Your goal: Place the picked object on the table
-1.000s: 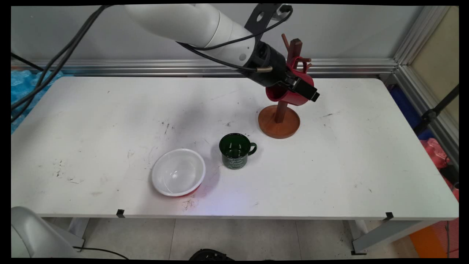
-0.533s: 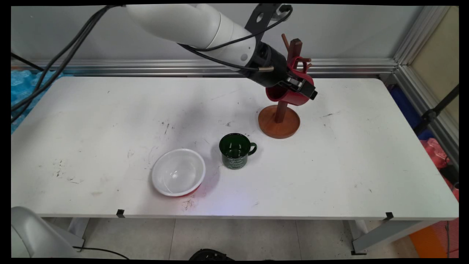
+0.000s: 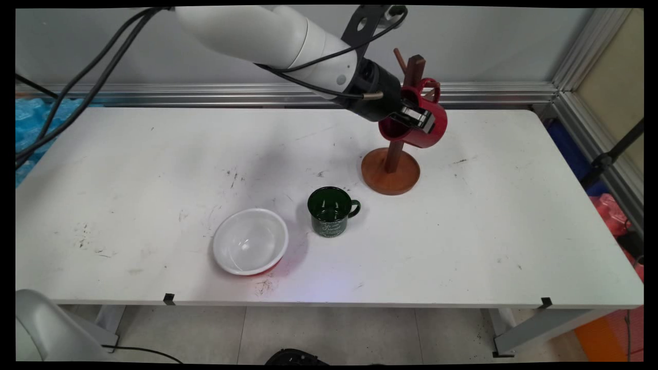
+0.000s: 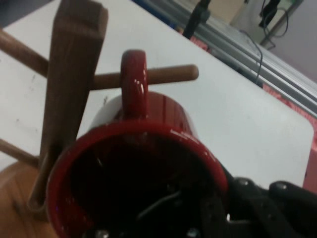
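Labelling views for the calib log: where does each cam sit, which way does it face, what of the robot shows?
Main view: fixed above the white table's near side, looking down across it to the wall; shows the white arm and black two-finger gripper.
Hand view: on the hand, looking along the gripper into the glossy red mug; its black linkage shows at the bottom edge.
Shared: red mug, handle over a peg of the brown wooden mug tree.

the white, scuffed desk point(image 3: 462, 246) carried a white bowl point(image 3: 250, 241) near its front edge, a dark green enamel mug point(image 3: 330, 211) just right of it, and a wooden mug tree point(image 3: 390, 171) farther back.
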You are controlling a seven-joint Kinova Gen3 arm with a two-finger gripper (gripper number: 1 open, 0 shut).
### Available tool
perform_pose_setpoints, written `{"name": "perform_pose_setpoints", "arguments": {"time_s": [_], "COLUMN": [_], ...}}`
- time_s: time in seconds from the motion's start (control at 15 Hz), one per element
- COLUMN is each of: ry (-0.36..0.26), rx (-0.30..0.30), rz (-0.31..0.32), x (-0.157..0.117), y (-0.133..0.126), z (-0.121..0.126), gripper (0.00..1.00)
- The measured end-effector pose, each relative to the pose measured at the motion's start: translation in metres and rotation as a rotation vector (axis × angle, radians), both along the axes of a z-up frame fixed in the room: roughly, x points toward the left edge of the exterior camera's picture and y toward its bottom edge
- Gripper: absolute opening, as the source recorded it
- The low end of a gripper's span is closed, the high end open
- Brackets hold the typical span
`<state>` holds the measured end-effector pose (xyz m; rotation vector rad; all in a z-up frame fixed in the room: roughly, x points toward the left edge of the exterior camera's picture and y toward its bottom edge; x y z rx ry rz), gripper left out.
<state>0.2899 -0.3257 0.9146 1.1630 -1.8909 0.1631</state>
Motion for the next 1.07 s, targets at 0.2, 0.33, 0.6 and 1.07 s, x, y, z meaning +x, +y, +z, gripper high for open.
{"name": "perform_pose_setpoints", "arguments": {"time_s": [0.2, 0.33, 0.6, 1.07], "ry": [0.002, 0.004, 0.009, 0.018], "rx": [0.001, -0.001, -0.007, -0.017], "rz": [0.001, 0.000, -0.008, -0.026], "x": [0.001, 0.002, 0.002, 0.001], "y": [0.002, 0.003, 0.006, 0.012], "z": [0.000, 0.001, 0.005, 0.011], "gripper": [0.00, 0.00, 0.00, 0.00]}}
